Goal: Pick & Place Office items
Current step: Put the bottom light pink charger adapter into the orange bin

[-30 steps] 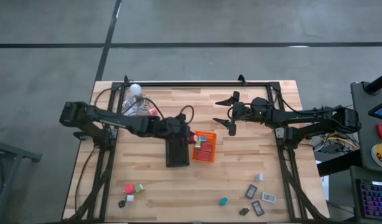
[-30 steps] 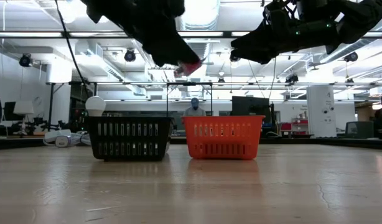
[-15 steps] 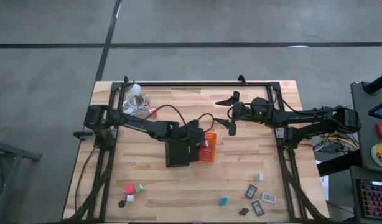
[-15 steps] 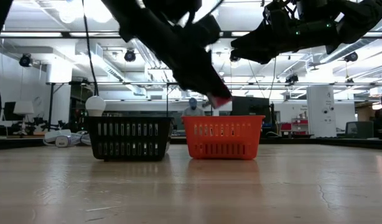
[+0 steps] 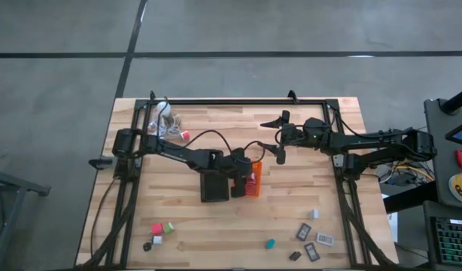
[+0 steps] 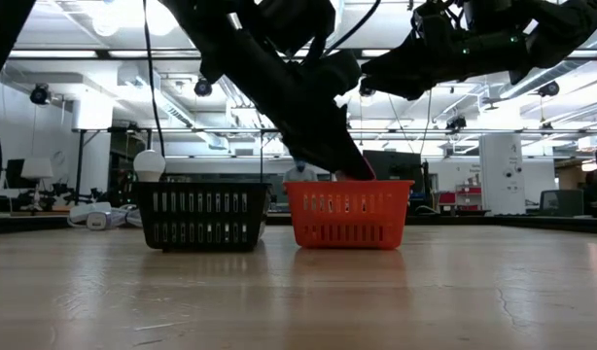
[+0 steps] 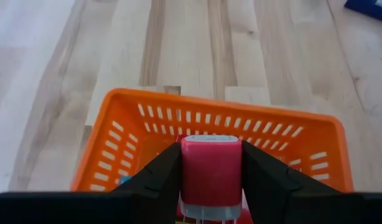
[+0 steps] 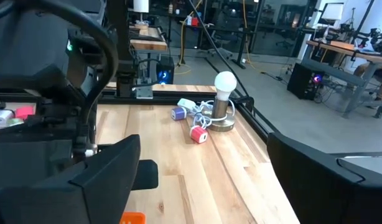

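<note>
Your left gripper [image 7: 211, 180] was clamped on a small pink rectangular block [image 7: 210, 174] over the orange slotted plastic tray [image 7: 135, 127]; right gripper [image 5: 274, 137] hung wide open.

Even overhead light on my high view, soft short shadows under arms on desk [image 5: 291, 203]. Low view backlit: ceiling strips [image 6: 313, 19] blow out, arms read as silhouettes, desk sheen up front. My left wrist view bright, pink block [image 7: 210, 174] slightly soft. Right wrist view dim room, near fingers blurred.
</note>
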Controlling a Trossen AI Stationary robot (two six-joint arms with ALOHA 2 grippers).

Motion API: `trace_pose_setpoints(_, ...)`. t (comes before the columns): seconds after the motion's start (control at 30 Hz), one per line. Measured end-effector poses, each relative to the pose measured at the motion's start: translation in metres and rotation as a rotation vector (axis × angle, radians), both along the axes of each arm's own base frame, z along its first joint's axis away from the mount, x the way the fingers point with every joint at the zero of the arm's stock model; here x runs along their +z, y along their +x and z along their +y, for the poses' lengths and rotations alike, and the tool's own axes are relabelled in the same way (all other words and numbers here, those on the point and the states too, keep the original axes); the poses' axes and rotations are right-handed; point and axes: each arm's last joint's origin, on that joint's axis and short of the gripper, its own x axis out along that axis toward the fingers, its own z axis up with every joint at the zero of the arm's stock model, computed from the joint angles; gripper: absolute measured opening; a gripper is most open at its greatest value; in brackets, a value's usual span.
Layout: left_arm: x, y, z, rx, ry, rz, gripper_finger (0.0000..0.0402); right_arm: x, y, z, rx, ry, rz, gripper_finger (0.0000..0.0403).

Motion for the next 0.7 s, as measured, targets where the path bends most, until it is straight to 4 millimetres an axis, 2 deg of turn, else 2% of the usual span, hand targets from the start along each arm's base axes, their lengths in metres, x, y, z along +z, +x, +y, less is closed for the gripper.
trace_pose_setpoints(0.4,-0.0019,-0.0018,0.0001,0.015,-0.013,0.024,0.0142,0.0,0.0,-0.0001,0.0,0.0,0.0,0.034)
trace_pose_setpoints(0.7,-0.0021,-0.0019,0.0001,0.015,-0.013,0.025,0.0143,0.0,-0.0001,-0.0003,-0.001,0.0,0.0,0.035)
